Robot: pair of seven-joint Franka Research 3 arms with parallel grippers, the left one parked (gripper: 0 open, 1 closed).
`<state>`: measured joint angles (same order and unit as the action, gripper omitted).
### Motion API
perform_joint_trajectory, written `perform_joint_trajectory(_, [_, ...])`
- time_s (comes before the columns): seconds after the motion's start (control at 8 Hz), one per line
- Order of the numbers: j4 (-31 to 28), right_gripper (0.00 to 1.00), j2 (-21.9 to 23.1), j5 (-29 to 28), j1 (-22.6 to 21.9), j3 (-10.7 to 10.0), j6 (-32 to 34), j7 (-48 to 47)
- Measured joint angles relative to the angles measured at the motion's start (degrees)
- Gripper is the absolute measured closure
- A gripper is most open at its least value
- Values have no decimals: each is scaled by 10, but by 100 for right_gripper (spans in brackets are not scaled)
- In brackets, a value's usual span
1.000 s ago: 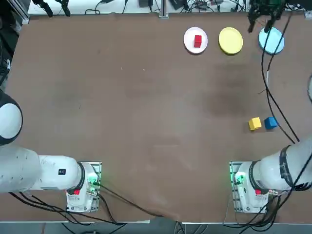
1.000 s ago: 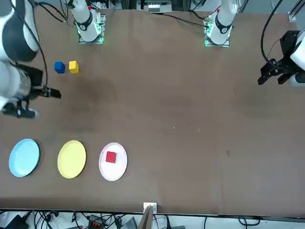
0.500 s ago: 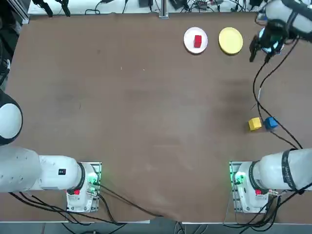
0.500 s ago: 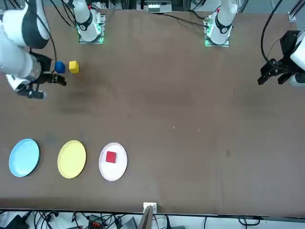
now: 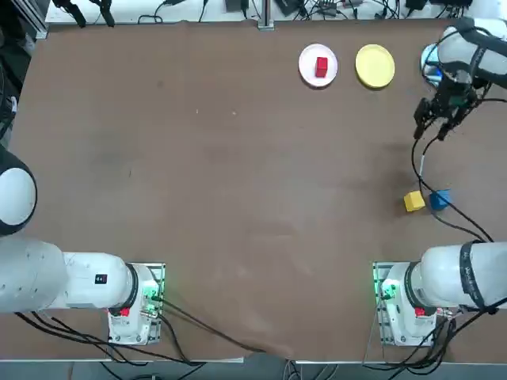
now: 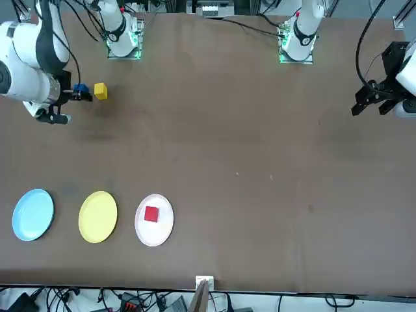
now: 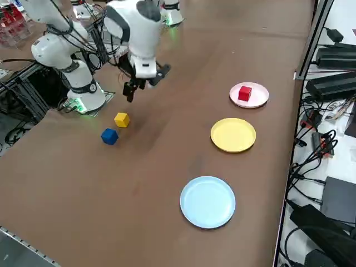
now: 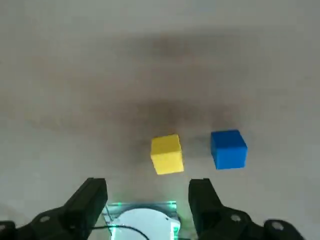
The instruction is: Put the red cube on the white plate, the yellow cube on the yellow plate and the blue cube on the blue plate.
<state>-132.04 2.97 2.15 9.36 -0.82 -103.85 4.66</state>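
The red cube (image 5: 321, 66) lies on the white plate (image 5: 307, 75) at the table's far side. Beside it are the yellow plate (image 5: 375, 66) and the light-blue plate (image 6: 32, 214), both bare. The yellow cube (image 5: 413, 201) and the blue cube (image 5: 440, 199) sit side by side on the table, nearer my base. My right gripper (image 5: 432, 127) hangs open and holds nothing, above the table between the plates and these two cubes. In the right wrist view the yellow cube (image 8: 166, 153) and blue cube (image 8: 228, 148) lie beyond my fingertips (image 8: 95, 189).
My arm's black cable (image 5: 420, 166) trails down past the blue cube. Cables and power bricks (image 7: 334, 55) line the table's far edge. The brown table (image 5: 198, 158) stretches wide toward the robot's left.
My right gripper has moved from above the blue plate back toward the robot's side, closer to the yellow and blue cubes. The cubes and plates have not moved.
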Motion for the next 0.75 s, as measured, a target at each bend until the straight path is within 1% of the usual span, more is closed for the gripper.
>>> perform_joint_trajectory(0.12, [-24,0,-2,0,14,0,-18,20])
perform_joint_trajectory(0.75, [-161,1,2,0,15,6,-174,24])
